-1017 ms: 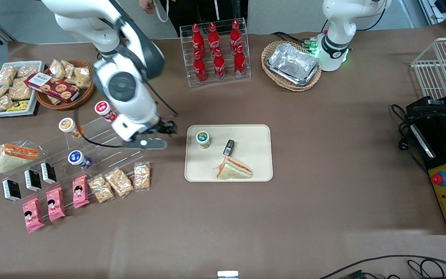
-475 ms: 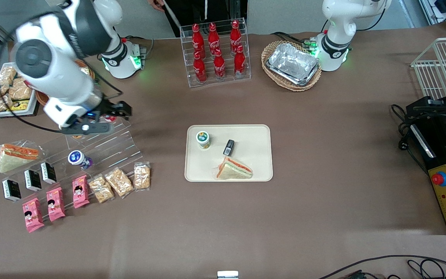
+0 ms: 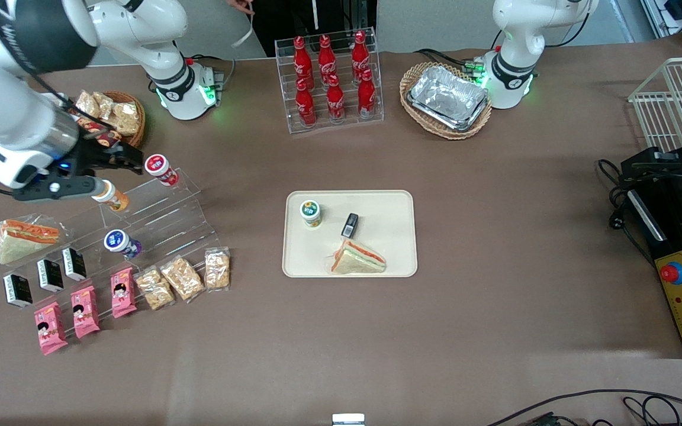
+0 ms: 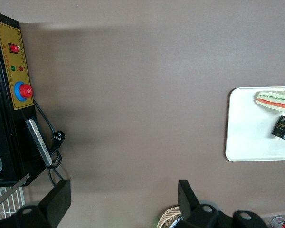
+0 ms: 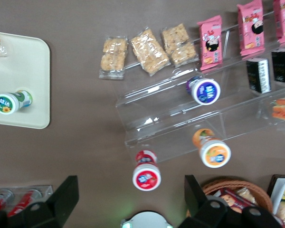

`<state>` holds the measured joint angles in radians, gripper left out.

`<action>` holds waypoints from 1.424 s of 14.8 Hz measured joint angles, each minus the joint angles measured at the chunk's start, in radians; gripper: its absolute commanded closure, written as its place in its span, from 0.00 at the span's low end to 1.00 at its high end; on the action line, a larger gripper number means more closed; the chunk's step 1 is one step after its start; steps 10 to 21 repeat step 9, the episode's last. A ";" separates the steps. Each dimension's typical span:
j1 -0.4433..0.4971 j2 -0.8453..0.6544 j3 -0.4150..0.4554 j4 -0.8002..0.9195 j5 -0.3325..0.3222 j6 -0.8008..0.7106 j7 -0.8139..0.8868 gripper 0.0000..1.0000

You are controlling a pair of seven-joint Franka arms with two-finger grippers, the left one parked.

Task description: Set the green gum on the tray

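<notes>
The green gum [image 3: 310, 213] stands upright on the cream tray [image 3: 388, 204], near the tray corner closest to the working arm's end; nothing touches it. It also shows in the right wrist view [image 5: 12, 102], standing on the tray [image 5: 23, 61]. My right gripper [image 3: 117, 158] is open and empty, raised above the clear stepped rack [image 3: 163, 219] toward the working arm's end of the table, well apart from the tray. In the right wrist view the gripper [image 5: 131, 189] has its fingers [image 5: 66, 192] wide apart above a red-lidded canister [image 5: 146, 176].
A sandwich [image 3: 357, 259] and a small black pack [image 3: 350, 225] also lie on the tray. The rack holds red-lidded [image 3: 159, 168], orange-lidded [image 3: 110, 196] and blue-lidded [image 3: 119, 242] canisters. Snack packs [image 3: 181, 278] lie nearer the camera. A cola bottle rack [image 3: 329, 77] and foil trays [image 3: 449, 97] stand farther back.
My right arm has swung away from the tray toward the working arm's end, ending above the stepped rack. The green gum stays where it stood on the tray.
</notes>
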<state>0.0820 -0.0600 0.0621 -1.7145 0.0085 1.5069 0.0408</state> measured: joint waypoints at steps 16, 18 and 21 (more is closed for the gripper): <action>-0.003 0.017 -0.126 0.089 0.000 -0.024 -0.083 0.00; -0.003 0.017 -0.126 0.089 0.000 -0.024 -0.083 0.00; -0.003 0.017 -0.126 0.089 0.000 -0.024 -0.083 0.00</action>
